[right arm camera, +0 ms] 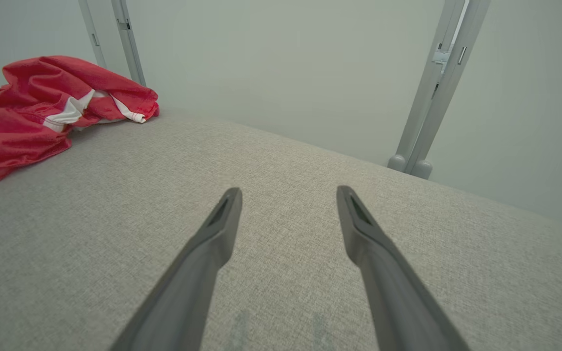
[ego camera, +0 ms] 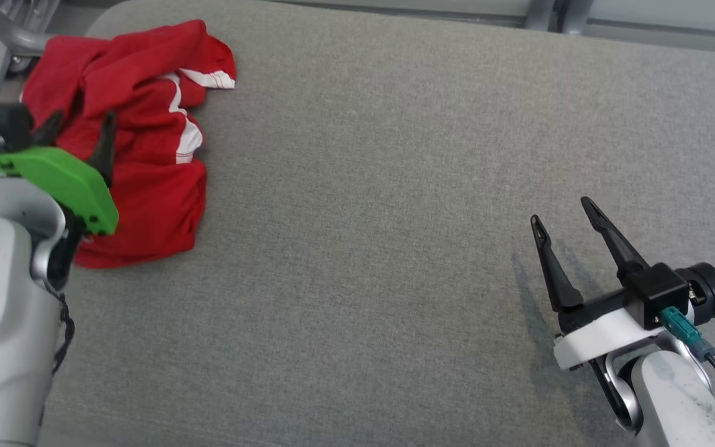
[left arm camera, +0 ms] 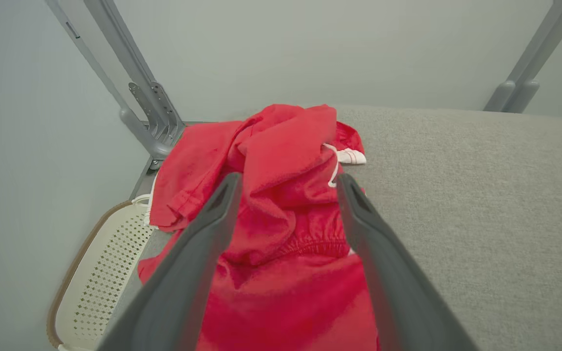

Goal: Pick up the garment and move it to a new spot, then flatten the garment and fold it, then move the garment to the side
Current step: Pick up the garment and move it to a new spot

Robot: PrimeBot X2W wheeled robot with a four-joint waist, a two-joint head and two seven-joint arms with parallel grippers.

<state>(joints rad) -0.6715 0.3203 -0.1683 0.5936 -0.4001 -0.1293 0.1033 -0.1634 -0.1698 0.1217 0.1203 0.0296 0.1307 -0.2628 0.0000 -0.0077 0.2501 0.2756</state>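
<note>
Hovering over the crumpled garment [ego camera: 152, 198], left gripper [ego camera: 82, 119] gapes; right gripper [ego camera: 560, 210] well apart.

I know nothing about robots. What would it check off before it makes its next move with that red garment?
1. Left pincer open: ok, fingers apart.
2. Left pincer lined up with the red garment: ok, the heap lies between its fingers in the left wrist view.
3. Right pincer open and away from the cloth: ok.
4. Room on the grey table for a new spot: ok, bare surface lies beside the garment.
5. Garment flat: not ok, crumpled.
6. Garment's edge free of the white basket: cannot tell.
</note>
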